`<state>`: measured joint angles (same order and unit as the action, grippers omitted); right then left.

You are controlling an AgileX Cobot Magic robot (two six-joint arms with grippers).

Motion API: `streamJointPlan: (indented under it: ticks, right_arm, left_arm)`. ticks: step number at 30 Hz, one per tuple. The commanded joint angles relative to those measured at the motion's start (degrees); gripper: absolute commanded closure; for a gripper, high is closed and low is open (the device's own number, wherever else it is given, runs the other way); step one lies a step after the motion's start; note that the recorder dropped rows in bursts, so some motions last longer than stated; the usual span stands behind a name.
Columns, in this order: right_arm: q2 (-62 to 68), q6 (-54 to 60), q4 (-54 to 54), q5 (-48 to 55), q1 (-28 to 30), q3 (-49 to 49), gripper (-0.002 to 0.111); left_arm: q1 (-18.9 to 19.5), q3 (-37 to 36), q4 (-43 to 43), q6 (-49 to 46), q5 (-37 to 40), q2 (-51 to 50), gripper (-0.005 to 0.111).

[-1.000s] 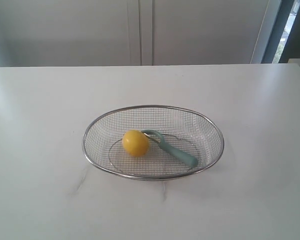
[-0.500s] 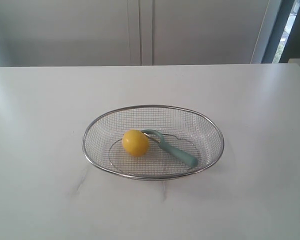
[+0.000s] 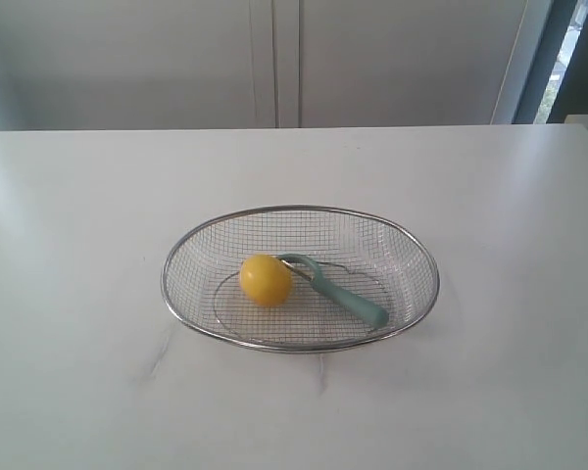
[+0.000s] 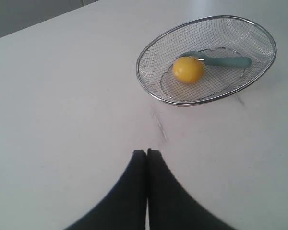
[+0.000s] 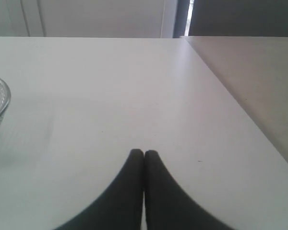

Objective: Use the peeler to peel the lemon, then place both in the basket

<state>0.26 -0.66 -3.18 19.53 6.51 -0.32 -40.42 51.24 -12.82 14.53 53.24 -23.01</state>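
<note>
The yellow lemon [image 3: 266, 280] lies inside the oval wire basket [image 3: 176, 257], left of its middle. Beside it in the basket rests the peeler [image 3: 343, 296], its teal handle pointing to the front right and its blade head touching the lemon. The left wrist view shows the same: lemon [image 4: 187, 69], peeler [image 4: 221, 61], basket [image 4: 144, 57]. My left gripper [image 4: 147, 152] is shut and empty, hanging over bare table well short of the basket. My right gripper [image 5: 144, 153] is shut and empty too, over bare table, with only the basket's rim [image 5: 5, 93] at the frame's edge. Neither arm appears in the exterior view.
The basket stands on a white table [image 3: 78, 196]. The table's right edge [image 5: 230, 96] runs close by the right gripper, with a darker floor beyond. White cabinet doors [image 3: 274, 59] stand behind the table.
</note>
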Motion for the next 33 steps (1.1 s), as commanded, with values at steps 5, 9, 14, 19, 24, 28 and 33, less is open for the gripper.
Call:
streamJointPlan:
  ticks: [5, 9, 14, 19, 24, 28, 33]
  right_arm:
    - [-0.3, 0.7, -0.1, -0.1, -8.1, 0.3, 0.108]
    - [-0.3, 0.7, -0.1, -0.1, -11.7, 0.3, 0.108]
    - [-0.3, 0.7, 0.0, -0.1, -12.8, 0.3, 0.108]
    - [-0.3, 0.7, 0.0, -0.1, -11.7, 0.3, 0.108]
    - [-0.3, 0.3, 1.3, -0.1, -8.8, 0.3, 0.108]
    - [-0.3, 0.3, 1.3, -0.2, -8.7, 0.3, 0.108]
    - [-0.3, 0.3, 1.3, -0.2, -8.7, 0.3, 0.108]
  left_arm:
    - [-0.3, -0.4, 0.2, 0.5, 0.0, 0.3, 0.107]
    - [-0.3, -0.4, 0.2, 0.5, 0.0, 0.3, 0.107]
    - [-0.3, -0.4, 0.2, 0.5, 0.0, 0.3, 0.107]
    - [-0.3, -0.4, 0.2, 0.5, 0.0, 0.3, 0.107]
    - [-0.3, -0.4, 0.2, 0.5, 0.0, 0.3, 0.107]
    - [-0.3, -0.4, 0.2, 0.5, 0.0, 0.3, 0.107]
    - [-0.3, -0.4, 0.2, 0.5, 0.0, 0.3, 0.107]
